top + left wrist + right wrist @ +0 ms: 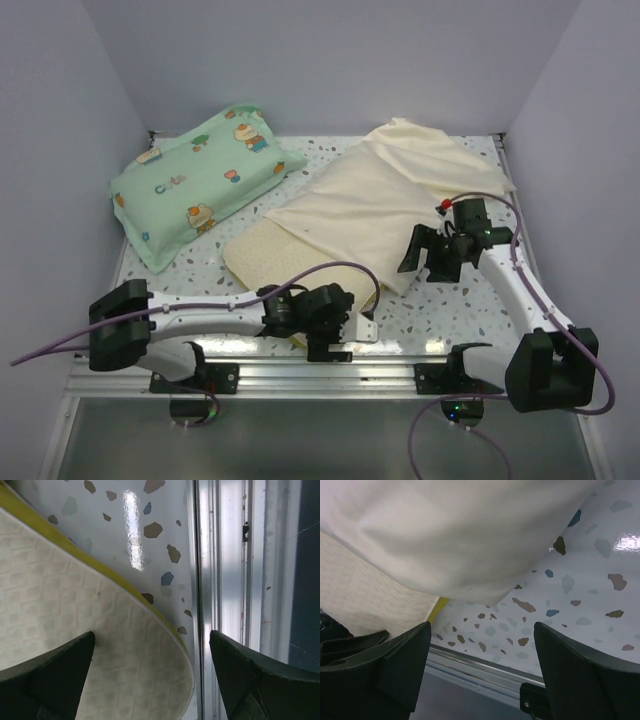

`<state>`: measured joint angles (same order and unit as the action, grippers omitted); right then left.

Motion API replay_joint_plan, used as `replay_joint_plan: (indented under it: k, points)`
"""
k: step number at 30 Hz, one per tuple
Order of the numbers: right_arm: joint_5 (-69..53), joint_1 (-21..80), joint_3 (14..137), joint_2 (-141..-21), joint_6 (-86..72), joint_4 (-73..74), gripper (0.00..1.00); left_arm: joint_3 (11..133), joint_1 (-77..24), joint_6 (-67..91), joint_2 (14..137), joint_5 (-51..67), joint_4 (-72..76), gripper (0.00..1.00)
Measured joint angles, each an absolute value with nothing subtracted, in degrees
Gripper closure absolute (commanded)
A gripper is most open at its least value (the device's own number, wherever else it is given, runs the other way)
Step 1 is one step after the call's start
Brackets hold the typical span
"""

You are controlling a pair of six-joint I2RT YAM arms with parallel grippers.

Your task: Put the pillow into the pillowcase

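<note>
1. On the white, glossy surface [440, 312] flecked with brown, blue and grey chips, you have the pillow [262, 258] lying flat near the front. Its dimpled face is up and its olive-yellow edge shows.
2. Only the pillow's near-left part is bare. The pillowcase [370, 200] drapes over the rest and trails off wrinkled beyond the pillow's far right. You cannot tell whether the pillow sits inside the fabric or merely under it.
3. Your left end effector [151, 632] is spread wide and pinching nothing. It hangs over the pillow's near corner, with one finger above the quilted face and the other past the pillow's edge.
4. Your right end effector [425, 258] is also spread and empty, just to the right of the pillow, beside the pillowcase's hem.
5. A mint-green cartoon-print pillow [195, 180] lies to the far left of the pillow, apart from it.
6. An aluminium rail [300, 372] runs just in front of the pillow, and plain pale walls [330, 60] rise behind and to either side of it.
</note>
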<state>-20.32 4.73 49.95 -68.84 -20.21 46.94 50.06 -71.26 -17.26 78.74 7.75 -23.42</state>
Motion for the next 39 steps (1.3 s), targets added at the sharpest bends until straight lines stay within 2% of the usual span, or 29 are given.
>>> replay_joint_plan:
  k: [4, 6, 7, 10, 12, 13, 16, 23, 26, 29, 33, 34, 36, 37, 39]
  points:
    - [-20.6, 3.7, 50.0, -68.0, -19.8, 47.0, 0.13, 50.9, -74.1, -14.7, 85.2, 0.6, -22.6, 0.00]
    - [-20.5, 3.3, 50.0, -68.0, -19.2, 47.0, 0.16, 52.1, -73.9, -13.4, 88.8, -2.2, -20.9, 0.19]
    - [-20.5, 3.2, 50.0, -68.0, -18.9, 46.9, 0.22, 52.3, -73.5, -12.6, 90.3, -3.0, -19.6, 0.43]
    - [-20.7, 2.1, 49.9, -68.8, -17.7, 46.5, 0.25, 53.3, -69.3, -10.2, 93.0, -1.8, -17.5, 0.68]
    - [-22.2, 1.0, 49.9, -70.5, -15.7, 45.5, 0.24, 56.6, -64.6, -8.3, 95.1, 2.2, -17.9, 0.77]
    - [-22.7, 0.5, 49.9, -71.5, -14.3, 44.7, 0.24, 58.6, -62.2, -7.4, 96.4, 4.8, -18.0, 0.86]
    - [-23.1, 0.3, 49.5, -73.8, -10.0, 41.0, 0.23, 62.6, -55.8, -5.8, 98.5, 11.0, -17.2, 1.00]
    - [-23.0, 0.6, 50.8, -85.0, -7.0, 36.1, 0.19, 63.7, -51.9, -6.1, 98.7, 17.0, -16.3, 1.00]
    - [-23.3, 0.6, 51.4, -91.1, -8.2, 32.6, 0.20, 63.7, -51.8, -6.2, 98.7, 18.6, -16.1, 1.00]
    - [-25.0, 0.5, 53.6, -95.0, -10.2, 29.9, 0.25, 63.7, -51.3, -6.2, 98.8, 19.9, -15.9, 1.00]
    - [-26.4, 0.5, 56.8, -99.0, -10.6, 26.1, 0.44, 63.9, -50.5, -6.1, 99.1, 21.0, -15.9, 1.00]
    - [-26.7, 0.5, 56.8, -99.2, -10.7, 25.1, 0.58, 63.9, -50.3, -6.0, 99.2, 21.2, -15.9, 1.00]
    - [-26.8, 0.7, 56.7, -99.7, -10.8, 23.3, 0.74, 64.1, -49.9, -5.6, 99.5, 22.0, -15.9, 1.00]
    - [-27.0, 0.8, 56.7, -99.9, -10.9, 22.6, 1.00, 64.3, -49.5, -5.2, 99.7, 22.5, -15.9, 1.00]
    - [-27.6, 1.0, 56.7, -100.1, -11.0, 21.9, 1.00, 64.8, -48.9, -4.4, 100.3, 23.7, -15.9, 1.00]
